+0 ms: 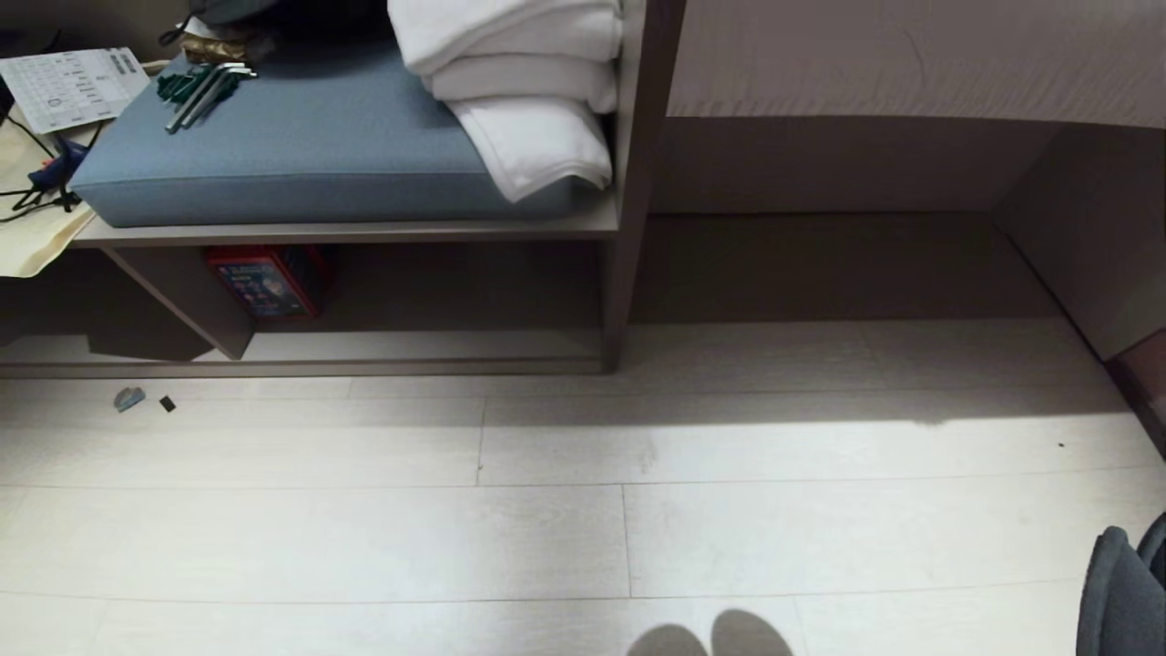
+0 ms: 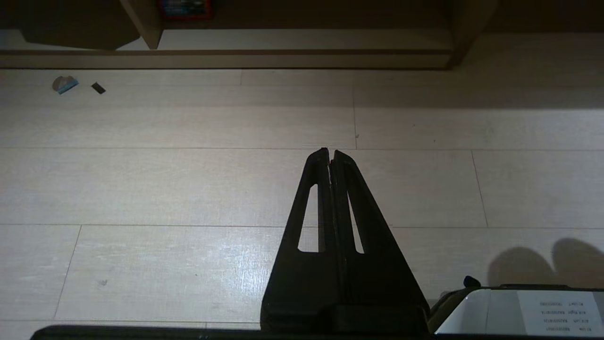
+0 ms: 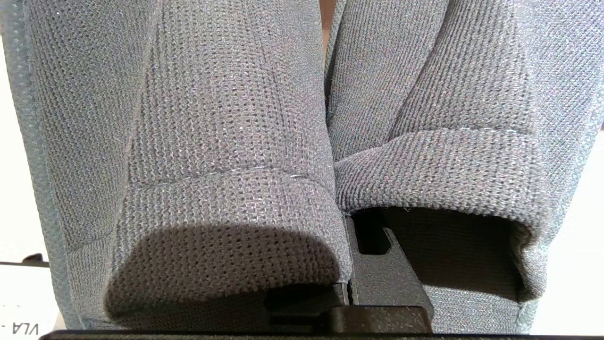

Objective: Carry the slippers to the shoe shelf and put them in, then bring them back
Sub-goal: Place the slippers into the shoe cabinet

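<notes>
The two grey-blue knit slippers [image 3: 226,141] fill the right wrist view side by side, toes pointing away. My right gripper [image 3: 348,283] is shut on their touching inner walls. One dark finger [image 3: 382,269] reaches into the open back of one slipper; the other is covered by fabric. In the head view only an edge of the slippers [image 1: 1125,592] shows at the lower right corner, above the floor. The shoe shelf [image 1: 410,346], a low taupe cubby with a slanted divider, stands at the left ahead. My left gripper [image 2: 330,152] hangs shut and empty over the floor.
A blue cushion [image 1: 301,146] with folded white towels [image 1: 528,82] and hex keys [image 1: 200,91] lies on top of the shelf. A red box [image 1: 264,281] sits inside it. Two small scraps [image 1: 129,398] lie on the pale plank floor. A desk recess [image 1: 838,264] opens to the right.
</notes>
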Available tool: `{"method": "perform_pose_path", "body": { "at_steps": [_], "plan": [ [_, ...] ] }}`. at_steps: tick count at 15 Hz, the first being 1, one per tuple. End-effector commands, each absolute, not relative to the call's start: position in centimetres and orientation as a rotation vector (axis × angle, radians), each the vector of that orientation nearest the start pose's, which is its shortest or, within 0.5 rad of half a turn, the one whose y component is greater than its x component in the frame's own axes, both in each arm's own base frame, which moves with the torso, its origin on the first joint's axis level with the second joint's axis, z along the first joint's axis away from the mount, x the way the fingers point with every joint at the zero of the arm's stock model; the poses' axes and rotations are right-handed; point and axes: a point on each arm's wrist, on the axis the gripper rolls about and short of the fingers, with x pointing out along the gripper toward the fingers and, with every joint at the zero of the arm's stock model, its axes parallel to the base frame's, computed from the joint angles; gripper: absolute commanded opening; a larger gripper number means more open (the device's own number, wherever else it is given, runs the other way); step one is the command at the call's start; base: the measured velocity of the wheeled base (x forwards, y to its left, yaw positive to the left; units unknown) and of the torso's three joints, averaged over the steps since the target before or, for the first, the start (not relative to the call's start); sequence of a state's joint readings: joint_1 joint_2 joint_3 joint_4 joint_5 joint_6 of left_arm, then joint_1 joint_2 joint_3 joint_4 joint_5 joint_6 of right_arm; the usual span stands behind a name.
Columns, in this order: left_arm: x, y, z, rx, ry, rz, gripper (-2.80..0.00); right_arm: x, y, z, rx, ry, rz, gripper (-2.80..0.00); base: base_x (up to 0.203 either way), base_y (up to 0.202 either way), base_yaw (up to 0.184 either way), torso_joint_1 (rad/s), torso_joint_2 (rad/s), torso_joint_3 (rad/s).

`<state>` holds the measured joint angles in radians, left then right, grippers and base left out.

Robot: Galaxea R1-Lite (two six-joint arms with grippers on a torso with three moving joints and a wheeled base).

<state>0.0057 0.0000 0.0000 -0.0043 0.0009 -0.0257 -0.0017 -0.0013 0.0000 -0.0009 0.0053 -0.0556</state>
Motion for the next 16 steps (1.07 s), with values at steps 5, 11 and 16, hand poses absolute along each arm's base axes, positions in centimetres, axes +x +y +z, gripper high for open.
{"method": "perform_pose_path", "body": {
  "at_steps": [5, 11, 16],
  "plan": [
    [-2.28, -0.01, 7.60, -0.025, -0.005, 0.008, -2.80, -2.28, 0.02, 7.56, -0.078, -0.002, 0.008, -2.80, 0.000, 0.000, 0.000, 0.001, 0.00, 0.199],
    [-2.27, -0.01, 7.60, -0.025, -0.003, 0.006, -2.80, -2.28, 0.02, 7.57, -0.080, -0.003, 0.008, -2.80, 0.000, 0.000, 0.000, 0.002, 0.00, 0.204],
    [-2.27, -0.01, 7.60, -0.025, -0.003, 0.006, -2.80, -2.28, 0.02, 7.56, -0.080, -0.002, 0.008, -2.80, 0.000, 0.000, 0.000, 0.003, 0.00, 0.202]
  ]
}}
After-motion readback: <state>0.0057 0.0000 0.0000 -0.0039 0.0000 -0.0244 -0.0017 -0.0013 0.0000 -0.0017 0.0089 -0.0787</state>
